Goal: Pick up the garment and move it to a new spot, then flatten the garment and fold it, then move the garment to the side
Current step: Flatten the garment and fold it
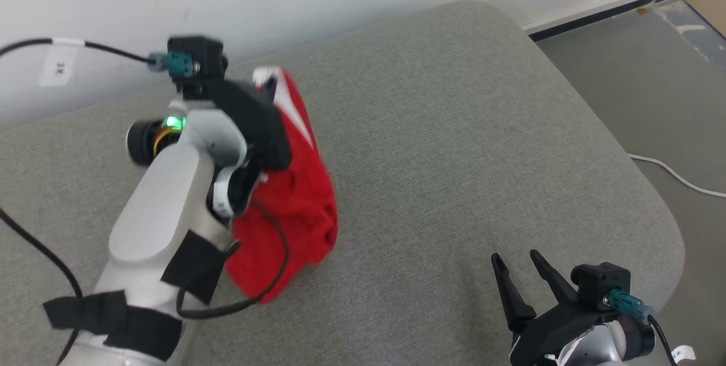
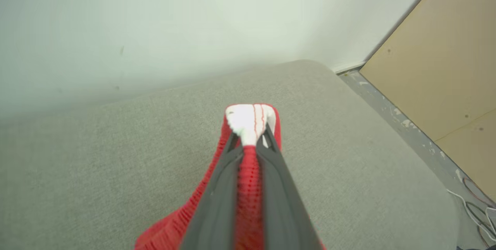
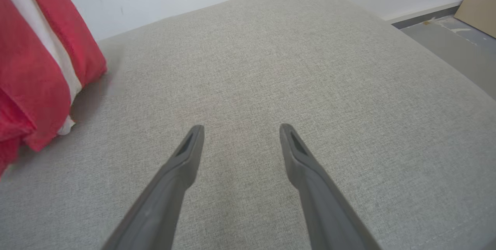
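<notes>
1. In the head view, the left gripper (image 1: pixel 267 87) is pinching the garment (image 1: pixel 295 201), a red knit with a white band, at about 10 o'clock from the middle of the grey cushion (image 1: pixel 454 127). The cloth is hanging in a bunched column toward 7 o'clock. Its lowest folds are seemingly brushing the cushion, though I cannot tell for sure. The right gripper (image 1: pixel 516 257) is hovering at 5 o'clock, spread wide and holding nothing, well apart from the garment.

2. In the left wrist view, the left gripper (image 2: pixel 251 138) is standing narrow, its fingers (image 2: pixel 217 188) clamping a ridge of red knit (image 2: pixel 248 180). The white-trimmed edge is bulging past the tips at 12 o'clock. Bare cushion (image 2: pixel 97 157) is lying at 9 and 3 o'clock, and a tan board (image 2: pixel 445 68) is leaning at 2 o'clock.

3. In the right wrist view, the right gripper (image 3: pixel 242 128) is gaping wide over bare cushion (image 3: pixel 271 48). The garment (image 3: pixel 35 87) is hanging at the 9 to 10 o'clock edge.

4. The step in hand is probably the lift and carry to a new spot.
   - The bite is looking deep enough to hold.
   - Doing it well means raising the arm until the trailing folds are clearing the cushion, then travelling slowly toward the open middle at 3 o'clock.
   - Lowering the bottom end first should help the knit spread rather than heap.
</notes>
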Controlling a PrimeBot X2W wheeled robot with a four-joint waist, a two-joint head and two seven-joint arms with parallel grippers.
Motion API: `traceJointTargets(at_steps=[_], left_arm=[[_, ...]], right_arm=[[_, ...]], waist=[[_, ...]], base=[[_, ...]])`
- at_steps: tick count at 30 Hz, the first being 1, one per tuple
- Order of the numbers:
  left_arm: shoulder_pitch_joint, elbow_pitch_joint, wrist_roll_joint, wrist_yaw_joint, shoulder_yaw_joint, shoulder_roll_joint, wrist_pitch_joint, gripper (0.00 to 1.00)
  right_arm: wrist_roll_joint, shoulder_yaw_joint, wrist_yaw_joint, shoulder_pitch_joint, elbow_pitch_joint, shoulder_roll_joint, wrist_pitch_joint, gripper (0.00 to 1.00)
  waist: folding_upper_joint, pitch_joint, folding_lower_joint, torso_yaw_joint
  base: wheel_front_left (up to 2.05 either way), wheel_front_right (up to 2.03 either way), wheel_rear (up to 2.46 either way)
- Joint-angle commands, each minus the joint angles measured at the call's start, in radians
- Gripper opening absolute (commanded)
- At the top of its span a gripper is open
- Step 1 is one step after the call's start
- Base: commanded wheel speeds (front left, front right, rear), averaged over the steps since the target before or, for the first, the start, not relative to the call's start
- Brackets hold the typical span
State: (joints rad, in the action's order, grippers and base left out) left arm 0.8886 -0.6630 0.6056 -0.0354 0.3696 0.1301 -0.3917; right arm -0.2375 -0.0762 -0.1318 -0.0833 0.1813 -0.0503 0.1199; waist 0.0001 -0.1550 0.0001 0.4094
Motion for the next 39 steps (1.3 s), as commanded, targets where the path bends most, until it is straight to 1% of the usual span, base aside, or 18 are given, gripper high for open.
traceJointTargets(at_steps=[1,4,6,10,12,15,19,23,25,29,32,33,34,35,39], left_arm=[[0.032,0.028,0.002,0.005,-0.01,-0.019,0.056,0.0],[0.076,0.088,0.021,0.013,-0.02,-0.054,0.163,0.0],[0.1,0.134,0.052,0.024,-0.021,-0.069,0.214,0.0],[0.111,0.224,0.091,0.033,0.013,-0.078,0.269,0.0],[0.084,0.265,0.102,0.02,0.034,-0.078,0.277,0.0],[0.007,0.316,0.106,0.001,0.062,-0.073,0.266,0.0],[-0.167,0.361,0.104,-0.034,0.069,-0.023,0.256,0.0],[-0.342,0.349,0.114,-0.071,0.053,0.026,0.274,0.0],[-0.409,0.333,0.125,-0.083,0.048,0.037,0.285,0.0],[-0.5,0.303,0.141,-0.097,0.023,0.044,0.333,0.0],[-0.543,0.279,0.136,-0.086,0.029,0.048,0.365,0.0],[-0.556,0.267,0.138,-0.086,0.03,0.049,0.372,0.38],[-0.556,0.267,0.138,-0.086,0.03,0.049,0.372,0.38],[-0.577,0.244,0.143,-0.074,0.038,0.049,0.369,1.0],[-0.588,0.235,0.17,-0.037,0.046,0.05,0.353,1.0]], right_arm=[[0.003,0.004,0.002,-0.014,0.0,0.0,-0.004,1.0],[0.01,0.01,0.002,-0.015,0.001,0.0,-0.001,1.0],[0.013,0.014,0.002,-0.014,0.001,0.0,0.0,1.0],[0.016,0.02,0.002,-0.001,-0.003,0.0,0.005,1.0],[0.019,0.028,0.002,0.007,-0.007,0.0,0.006,1.0],[0.022,0.039,0.002,0.021,-0.014,0.0,0.01,1.0],[0.024,0.047,0.002,0.024,-0.026,0.0,0.017,1.0],[0.026,0.044,0.002,0.02,-0.031,0.0,0.023,1.0],[0.03,0.045,0.002,0.02,-0.033,0.0,0.026,1.0],[0.036,0.044,0.002,0.013,-0.037,0.0,0.034,1.0],[0.04,0.044,0.002,0.011,-0.043,0.0,0.04,1.0],[0.043,0.044,0.002,0.012,-0.043,0.0,0.044,1.0],[0.043,0.044,0.002,0.012,-0.043,0.0,0.044,1.0],[0.048,0.038,0.002,0.01,-0.047,0.0,0.049,1.0],[0.066,0.024,0.002,-0.002,-0.061,0.0,0.071,1.0]], waist=[[-0.0001,0.003,-0.0001,-0.01],[-0.0001,0.011,-0.0001,-0.021],[-0.0001,0.019,-0.0001,-0.031],[-0.0001,0.033,-0.0001,-0.058],[-0.0001,0.036,-0.0001,-0.081],[-0.0001,0.037,-0.0001,-0.124],[-0.0001,0.033,-0.0001,-0.181],[-0.0001,0.029,-0.0001,-0.227],[-0.0001,0.031,-0.0001,-0.249],[-0.0001,0.036,-0.0001,-0.281],[-0.0001,0.038,-0.0001,-0.302],[-0.0001,0.04,-0.0001,-0.308],[-0.0001,0.04,-0.0001,-0.308],[-0.0001,0.044,-0.0001,-0.317],[-0.0001,0.051,-0.0001,-0.329]], base=[[0.0,0.0,0.0],[0.0,0.0,0.0],[0.0,0.0,0.0],[0.0,0.0,0.0],[0.0,0.0,0.0],[0.0,0.0,0.0],[0.0,0.0,0.0],[0.0,0.0,0.0],[0.0,0.0,0.0],[0.0,0.0,0.0],[0.0,0.0,0.0],[0.0,0.0,0.0],[0.0,0.0,0.0],[0.0,0.0,0.0],[0.0,0.0,0.0]])
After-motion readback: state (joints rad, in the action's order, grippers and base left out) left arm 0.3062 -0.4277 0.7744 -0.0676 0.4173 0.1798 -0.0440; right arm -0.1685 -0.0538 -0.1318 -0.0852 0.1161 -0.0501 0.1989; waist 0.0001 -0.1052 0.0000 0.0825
